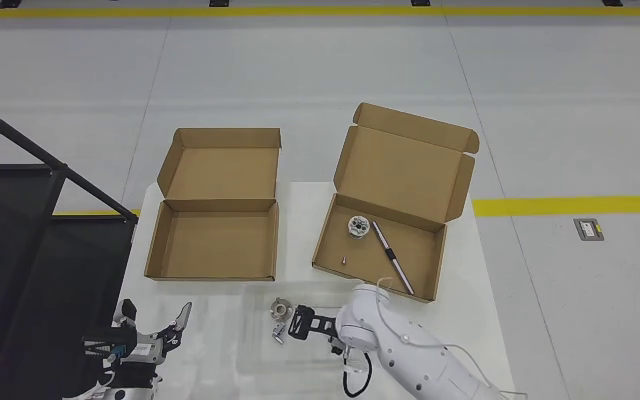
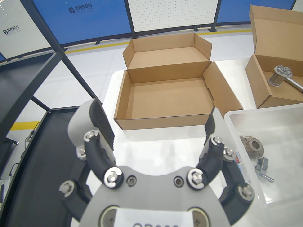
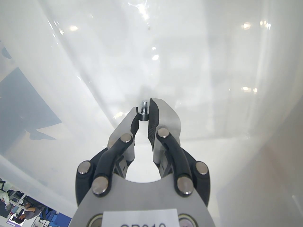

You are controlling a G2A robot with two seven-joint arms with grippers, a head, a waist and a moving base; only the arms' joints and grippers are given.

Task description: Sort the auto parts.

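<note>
Currently, the right gripper (image 3: 144, 109) is narrowed around a small bolt (image 3: 143, 115), not yet closed on it. The dark head sits between the pads and the threaded end points away from the wrist. The bolt is seen against the floor of a clear bin (image 2: 239, 115) at the near edge of the table (image 1: 296, 225). Whether it touches the bin cannot be told.

Also in the bin are a flange (image 2: 252, 145) and, just beside it, a small fitting (image 2: 261, 165).

The left gripper (image 2: 155, 116) stands wide open and holds nothing. It is near the table's left corner, facing the left box (image 2: 163, 120).

That box is open and has nothing in it. The right box (image 1: 330, 255), also open, holds three parts:
- a geared part (image 1: 357, 226)
- a rod (image 1: 392, 257) just beside it
- a screw (image 1: 343, 258) apart from both, near the front wall

Markings:
- Each gripper body carries a white label (image 3: 139, 217), its print cut off at the frame edge.
- A small sticker (image 2: 238, 158) is on the bin wall, too small to read.
- Blue and white panels (image 2: 174, 5) behind the table bear a logo and a line of print.
- A labelled plate (image 1: 589, 229) lies on the floor beside the yellow line.
</note>
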